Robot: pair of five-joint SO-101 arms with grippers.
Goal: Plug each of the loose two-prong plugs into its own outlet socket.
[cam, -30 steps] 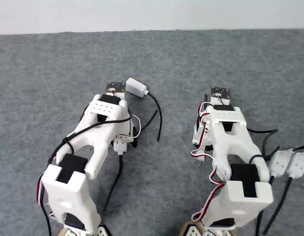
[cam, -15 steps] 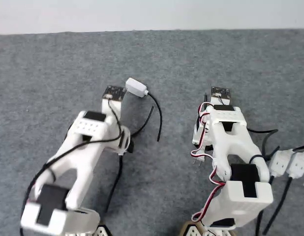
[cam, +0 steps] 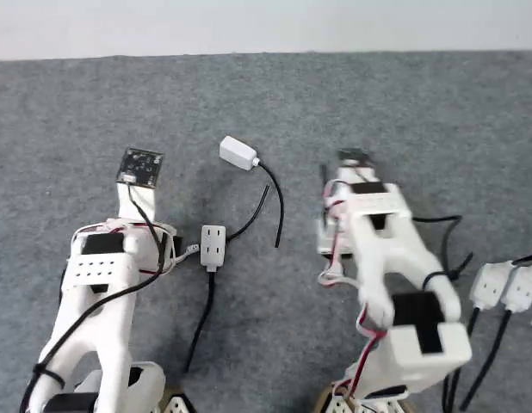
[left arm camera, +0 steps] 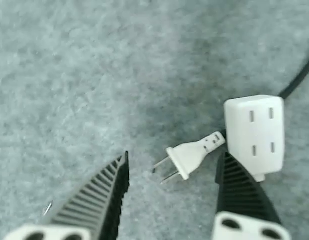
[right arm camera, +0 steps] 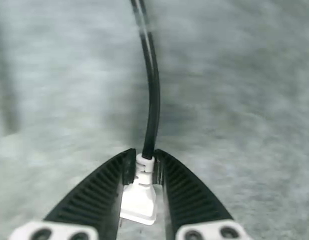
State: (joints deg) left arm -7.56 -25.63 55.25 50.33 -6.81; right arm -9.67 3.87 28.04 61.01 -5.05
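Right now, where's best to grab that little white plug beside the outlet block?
The two-prong plug: pinch its white body behind the prongs, coming down from above. It lies flat on the carpet, inside the open left end effector.

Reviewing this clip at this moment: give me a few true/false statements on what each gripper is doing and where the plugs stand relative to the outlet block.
1. The left gripper is open, with a loose plug lying on the carpet between its fingers. True.
2. That loose plug is plugged into the outlet block. False: it lies beside the block with its two prongs bare and pointing away from it.
3. The right gripper is open and holds nothing. False: it is shut on a white plug with a black cord leading off it.
4. In the left wrist view, both pairs of slots on the outlet block's face are unoccupied. True.
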